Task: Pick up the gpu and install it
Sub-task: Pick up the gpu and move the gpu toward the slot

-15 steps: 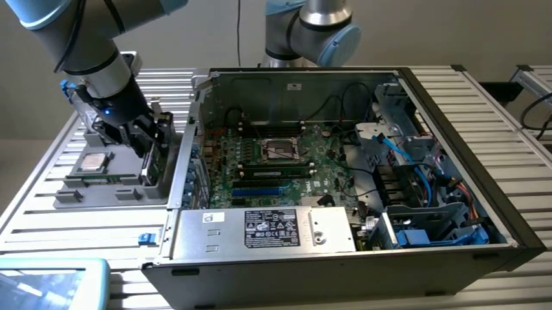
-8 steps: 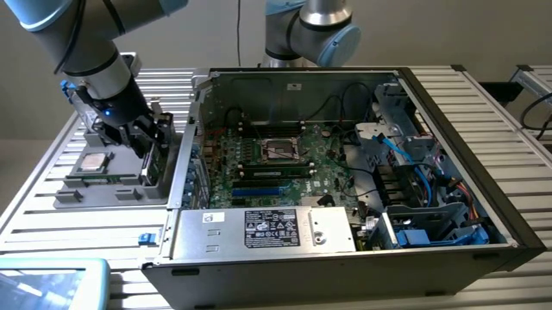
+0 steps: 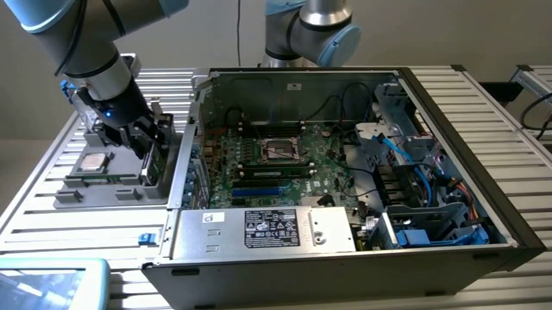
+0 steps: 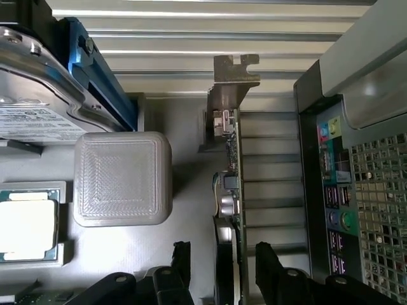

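The open hand (image 4: 222, 254) straddles the upright gpu (image 4: 230, 165) (gaps on either side).

In the wrist view one end of the gpu (image 4: 232, 184) runs between the black fingers (image 4: 270, 270) of the tool (image 4: 222, 248) and off the picture's edge. The hard drive (image 4: 32, 76) and processor (image 4: 25, 222) are cropped too. In the exterior view the tool and its arm cover most of the card in the grey tray (image 3: 86, 194). The print on the case's silver label (image 3: 270, 228) is too small to read.
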You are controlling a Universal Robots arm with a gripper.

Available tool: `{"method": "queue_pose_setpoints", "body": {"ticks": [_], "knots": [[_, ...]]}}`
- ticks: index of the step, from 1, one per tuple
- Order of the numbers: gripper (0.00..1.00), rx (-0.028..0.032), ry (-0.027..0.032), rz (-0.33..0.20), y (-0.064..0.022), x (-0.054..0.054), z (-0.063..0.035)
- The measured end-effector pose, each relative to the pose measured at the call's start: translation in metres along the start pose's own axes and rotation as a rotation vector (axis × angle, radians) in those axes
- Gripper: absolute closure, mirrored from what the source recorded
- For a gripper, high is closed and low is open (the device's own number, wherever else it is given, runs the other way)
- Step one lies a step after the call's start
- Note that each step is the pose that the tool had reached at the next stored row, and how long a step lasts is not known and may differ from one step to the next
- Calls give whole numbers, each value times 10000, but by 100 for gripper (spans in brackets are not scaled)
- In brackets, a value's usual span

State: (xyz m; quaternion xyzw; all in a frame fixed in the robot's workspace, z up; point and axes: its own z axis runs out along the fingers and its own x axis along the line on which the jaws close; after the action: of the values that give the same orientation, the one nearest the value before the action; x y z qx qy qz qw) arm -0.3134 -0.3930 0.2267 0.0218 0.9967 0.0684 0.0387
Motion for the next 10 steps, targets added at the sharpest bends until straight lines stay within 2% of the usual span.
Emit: {"method": "queue_pose_setpoints", "body": {"ticks": [8,10], "knots": [[46,19,0,-9,-2,-20,16],[55,20,2,-8,-1,-40,18]]}}
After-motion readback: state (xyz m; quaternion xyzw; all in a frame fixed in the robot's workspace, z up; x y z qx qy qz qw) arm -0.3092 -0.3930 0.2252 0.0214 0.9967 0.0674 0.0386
